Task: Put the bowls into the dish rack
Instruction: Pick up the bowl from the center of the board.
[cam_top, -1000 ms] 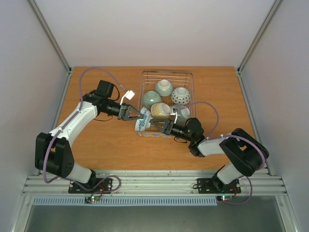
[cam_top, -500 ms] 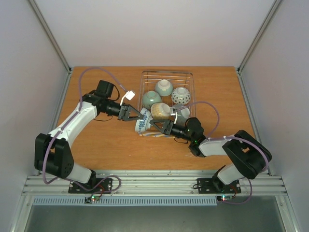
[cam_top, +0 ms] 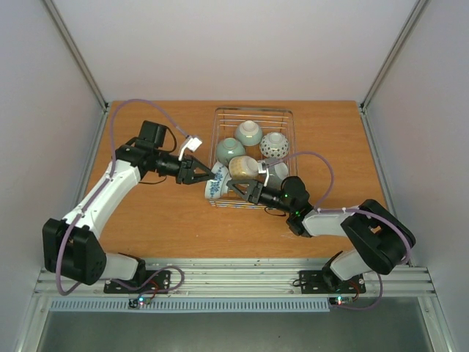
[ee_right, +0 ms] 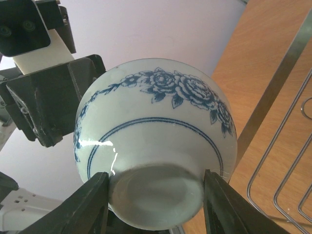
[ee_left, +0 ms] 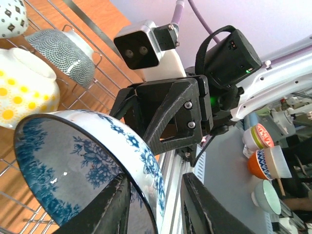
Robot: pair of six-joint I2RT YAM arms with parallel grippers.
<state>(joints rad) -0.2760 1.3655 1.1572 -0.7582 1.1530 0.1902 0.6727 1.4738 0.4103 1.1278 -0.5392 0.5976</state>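
Surface: an orange-brown wooden worktop (cam_top: 146, 220) filled the middle of the top view, with a ribbed metal rail (cam_top: 242, 279) along its lower edge.
Room: plain white walls (cam_top: 242, 51) closed in three sides, and slanted metal posts (cam_top: 77, 51) ran up the upper left and upper right.
Rack (cam_top: 253, 111): it sat on the worktop just above the centre of the top view.
Blue bowl (cam_top: 215, 185): it was tipped on its side at the rack's lower left corner, between the two arms.
Left end effector (cam_top: 203, 176): it was spread astride the blue bowl's rim. In the left wrist view one finger lay over the inside, and a gap showed beside the outer wall.
Right end effector (cam_top: 244, 189): it pinched the blue bowl at the foot, with a finger on either side in the right wrist view.
Other bowls: two green bowls (cam_top: 229, 150), a dotted bowl (cam_top: 274, 144) and a yellow bowl (cam_top: 242, 168) sat in the rack. A scale-patterned bowl (ee_left: 63, 48) showed in the upper left of the left wrist view.
Hidden: the rack's lower edge lay under the right arm and the blue bowl, and its thin wires were faint from above. The lower frame edge cut off the blue bowl in the left wrist view. In the right wrist view the bowl covered most of the left end effector.
Hard to make out: a few patterned cups (ee_left: 261, 156) showed at the right edge of the left wrist view, with blurred clutter around them.
Writing: a white tag (cam_top: 196, 143) hung on the left arm's cable, too small to read.
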